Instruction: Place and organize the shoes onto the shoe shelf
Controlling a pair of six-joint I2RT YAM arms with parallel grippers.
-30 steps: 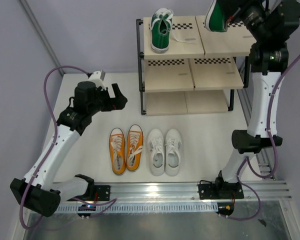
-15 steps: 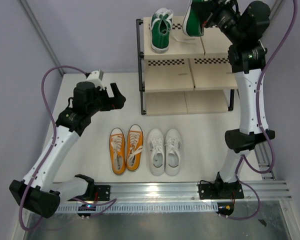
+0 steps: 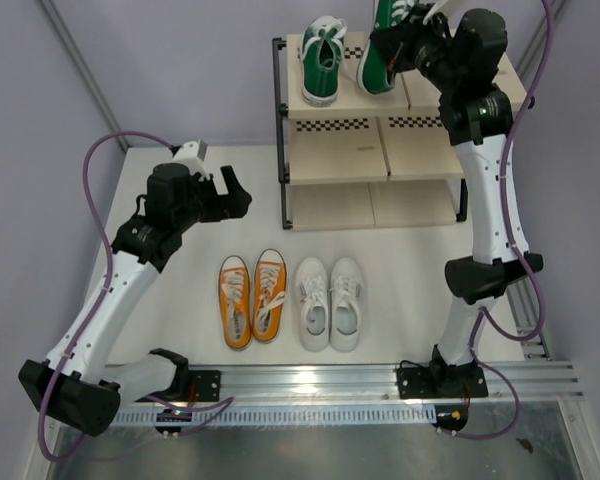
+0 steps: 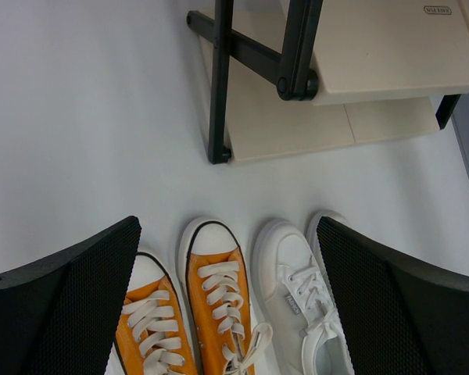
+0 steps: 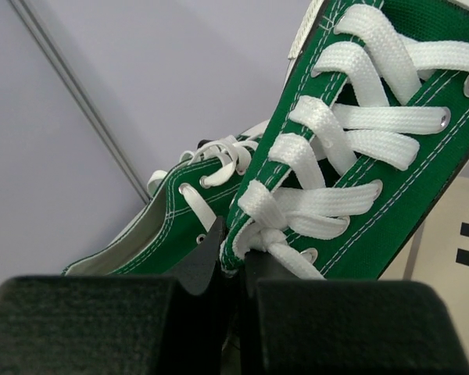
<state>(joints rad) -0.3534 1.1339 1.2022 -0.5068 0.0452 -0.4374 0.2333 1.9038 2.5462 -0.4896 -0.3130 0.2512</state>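
Halfway through shelving the green pair, by present judgement. Found one green sneaker (image 3: 321, 62) standing on the left half of the top board of the shoe shelf (image 3: 420, 150), heel toward the arms. Found its mate (image 3: 378, 62) just to the right of it, over the same board, tilted steeply with the heel end down and toward the arms, carried by the right gripper (image 3: 408, 38). Confirmed from the right wrist view a tight closure on the upper rim of the mate beside the laces, with the shelved sneaker close behind it. Unable to confirm from either view whether the heel touches the board; possibly just clear of it. Recorded the left gripper (image 3: 235, 195) spread wide and holding nothing, poised above the table (image 3: 400, 270) to the left of the shelf. Logged the orange pair (image 3: 252, 298) and the white pair (image 3: 331, 303) side by side on the table in front of the shelf, toes toward it, well apart from either arm. Judged for the next move: level the mate, set its sole flat just beside the first sneaker with toes in line, avoid nudging that sneaker or snagging loose laces, then release. Orange and white pairs to follow.
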